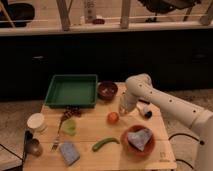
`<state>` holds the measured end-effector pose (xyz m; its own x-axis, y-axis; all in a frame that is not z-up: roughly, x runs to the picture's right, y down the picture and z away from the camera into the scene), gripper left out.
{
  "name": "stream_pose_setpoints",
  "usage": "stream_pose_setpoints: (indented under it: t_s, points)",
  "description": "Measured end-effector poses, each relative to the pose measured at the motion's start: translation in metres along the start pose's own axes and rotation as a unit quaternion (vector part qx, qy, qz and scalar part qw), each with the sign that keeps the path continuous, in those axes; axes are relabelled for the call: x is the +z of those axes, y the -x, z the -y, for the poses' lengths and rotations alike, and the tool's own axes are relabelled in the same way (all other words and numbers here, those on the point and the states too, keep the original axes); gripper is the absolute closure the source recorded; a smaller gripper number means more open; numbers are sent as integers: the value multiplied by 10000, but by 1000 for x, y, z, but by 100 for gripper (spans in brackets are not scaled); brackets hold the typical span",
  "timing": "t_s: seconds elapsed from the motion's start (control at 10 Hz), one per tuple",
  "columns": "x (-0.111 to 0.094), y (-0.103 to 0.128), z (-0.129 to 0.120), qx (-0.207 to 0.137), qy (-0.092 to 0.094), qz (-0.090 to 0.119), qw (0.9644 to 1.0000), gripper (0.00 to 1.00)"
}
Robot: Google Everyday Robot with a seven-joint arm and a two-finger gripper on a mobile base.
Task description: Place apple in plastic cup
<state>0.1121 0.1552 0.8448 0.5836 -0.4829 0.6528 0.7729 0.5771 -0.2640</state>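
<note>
Red round apple [113,118] lying on wooden tabletop [95,135], just left of pincer [123,109]; pincer's opening indiscernible.

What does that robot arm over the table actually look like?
The arm is smooth, white and tube-shaped, with rounded, bulging joints like elbows. No loose cables show on it. Its pincer at the end, hanging beside the apple, looks pale and slimmer than the arm.

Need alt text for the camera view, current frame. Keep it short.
A white robot arm reaches over a wooden table, its pincer hanging just right of a red apple. A pale green plastic cup stands to the apple's left. Also on the table: a green tray, two dark red bowls, a green pepper and a fork.
</note>
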Motion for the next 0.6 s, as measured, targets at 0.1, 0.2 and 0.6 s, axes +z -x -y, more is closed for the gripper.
stream_pose_setpoints:
  t_s: [0.1, 0.2, 0.6]
  points:
    - [-4, 2, 2, 49, -64, -25, 10000, 29]
    - [-9, 4, 6, 95, -128, -55, 9999, 22]
    - [-17, 6, 6, 248, -289, -136, 9992, 20]
